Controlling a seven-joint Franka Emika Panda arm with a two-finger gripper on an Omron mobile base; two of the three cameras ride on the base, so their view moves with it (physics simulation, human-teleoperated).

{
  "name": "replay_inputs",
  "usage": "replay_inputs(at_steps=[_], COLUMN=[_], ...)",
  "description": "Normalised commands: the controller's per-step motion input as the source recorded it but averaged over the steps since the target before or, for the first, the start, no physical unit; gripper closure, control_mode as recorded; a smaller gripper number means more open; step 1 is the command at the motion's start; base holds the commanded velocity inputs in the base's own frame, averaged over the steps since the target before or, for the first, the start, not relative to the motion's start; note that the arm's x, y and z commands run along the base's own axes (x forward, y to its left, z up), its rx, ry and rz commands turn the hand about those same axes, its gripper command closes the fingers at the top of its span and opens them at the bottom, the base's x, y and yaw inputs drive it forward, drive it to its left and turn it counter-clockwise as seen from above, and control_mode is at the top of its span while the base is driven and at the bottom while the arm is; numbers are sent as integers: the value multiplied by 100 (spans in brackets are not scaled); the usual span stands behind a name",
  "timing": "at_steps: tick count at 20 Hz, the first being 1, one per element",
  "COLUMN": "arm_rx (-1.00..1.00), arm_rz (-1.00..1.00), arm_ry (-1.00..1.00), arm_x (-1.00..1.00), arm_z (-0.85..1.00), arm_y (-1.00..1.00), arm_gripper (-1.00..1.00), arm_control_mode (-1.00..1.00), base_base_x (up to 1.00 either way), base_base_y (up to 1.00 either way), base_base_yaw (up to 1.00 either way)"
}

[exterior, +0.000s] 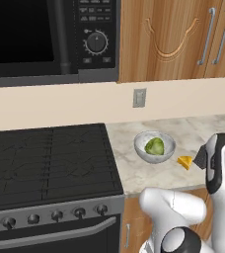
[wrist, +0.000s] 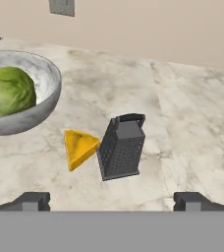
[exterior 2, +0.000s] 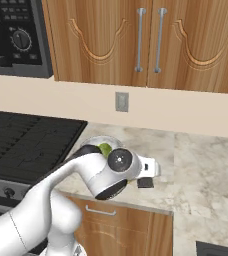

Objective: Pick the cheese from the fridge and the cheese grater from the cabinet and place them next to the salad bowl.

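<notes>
A light grey salad bowl with a green leafy clump stands on the marble counter; it also appears as the bowl right of the stove. The yellow-orange cheese wedge lies just right of the bowl, also visible as the cheese. Touching it on the right, the dark grey cheese grater stands upright, loop handle on top. My gripper is open, empty, hovering near the counter's front edge, a short way back from both. In the right base view the gripper sits beside the bowl. The wooden cabinet doors above are closed.
A black gas stove fills the counter's left side, with a microwave above it. A wall outlet sits on the beige backsplash. Marble counter stretches to the right. My own arm crosses low in front of the counter edge.
</notes>
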Motion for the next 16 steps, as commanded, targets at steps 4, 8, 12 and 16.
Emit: replay_inputs(at_steps=[4, 8, 12, 16], arm_rx=[0, 0, 0, 0], arm_rz=[-6, -4, 0, -3], arm_ry=[10, 0, 0, 0], arm_x=[-37, -37, -31, -25], arm_z=[28, 30, 33, 27], arm_y=[22, 27, 18, 25], arm_gripper=[-100, -100, -100, -100], arm_control_mode=[-100, -100, -100, -100], base_base_x=[0, 0, 0, 0], base_base_y=[0, 0, 0, 0], base_base_yaw=[0, 0, 0, 0])
